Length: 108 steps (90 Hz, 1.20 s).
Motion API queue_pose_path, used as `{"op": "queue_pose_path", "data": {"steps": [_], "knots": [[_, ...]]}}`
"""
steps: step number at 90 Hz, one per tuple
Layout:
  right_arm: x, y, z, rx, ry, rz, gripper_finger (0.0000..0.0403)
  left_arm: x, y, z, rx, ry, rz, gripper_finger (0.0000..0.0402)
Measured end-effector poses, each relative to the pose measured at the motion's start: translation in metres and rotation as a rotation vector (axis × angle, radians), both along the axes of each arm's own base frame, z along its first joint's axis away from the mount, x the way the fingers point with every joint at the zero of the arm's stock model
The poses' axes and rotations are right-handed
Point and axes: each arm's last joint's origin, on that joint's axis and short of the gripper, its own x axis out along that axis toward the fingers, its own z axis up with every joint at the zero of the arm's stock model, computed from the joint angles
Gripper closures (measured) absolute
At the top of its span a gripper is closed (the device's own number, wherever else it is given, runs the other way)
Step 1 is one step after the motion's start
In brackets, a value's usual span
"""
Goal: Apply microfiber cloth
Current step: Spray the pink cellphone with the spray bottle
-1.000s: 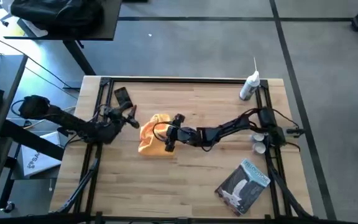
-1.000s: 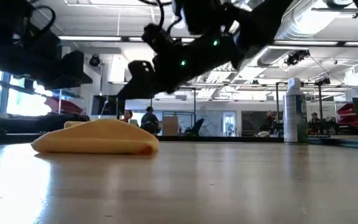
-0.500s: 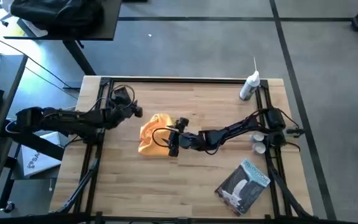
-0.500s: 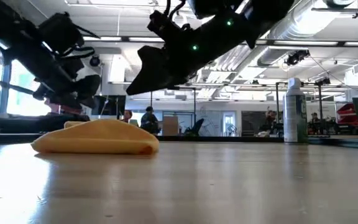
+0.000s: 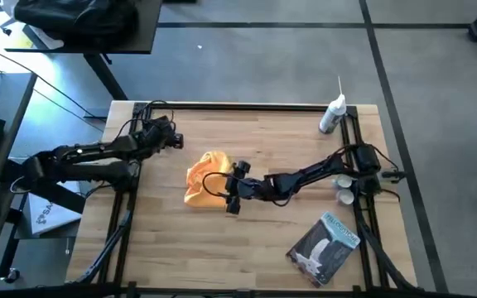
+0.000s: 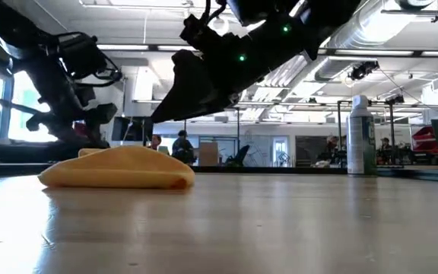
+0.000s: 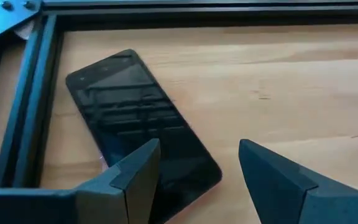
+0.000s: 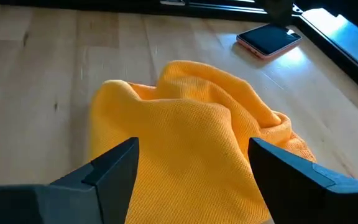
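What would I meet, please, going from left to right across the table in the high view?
Left gripper over the phone, open → microfiber cloth → right gripper at the cloth's edge, open → spray bottle → printed packet.

Cloth point(image 5: 205, 175) mid-table, phone point(image 7: 138, 158) far-left, bottle point(image 5: 331, 115) far-right, packet point(image 5: 325, 246) near-right

Bare wood lies open around the microfiber cloth point(image 5: 204, 177) toward the table's front, while the phone point(image 7: 142, 156) and the black frame rail point(image 7: 18, 118) apparently crowd the far left corner.
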Motion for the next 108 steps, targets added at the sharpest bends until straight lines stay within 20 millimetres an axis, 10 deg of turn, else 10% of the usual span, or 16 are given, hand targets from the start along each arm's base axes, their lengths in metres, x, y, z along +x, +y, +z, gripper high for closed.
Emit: {"op": "queue_pose_path", "data": {"steps": [54,108], "knots": [[-0.001,0.009,0.000,0.005,0.001,0.029,0.0132,0.021,0.016,-0.036,-0.143,0.021,-0.082,0.0204],[-0.034,-0.009,0.023,-0.455,0.381,0.009,0.0132,0.111,-0.055,-0.018,-0.051,-0.609,-0.666,0.0204]]}}
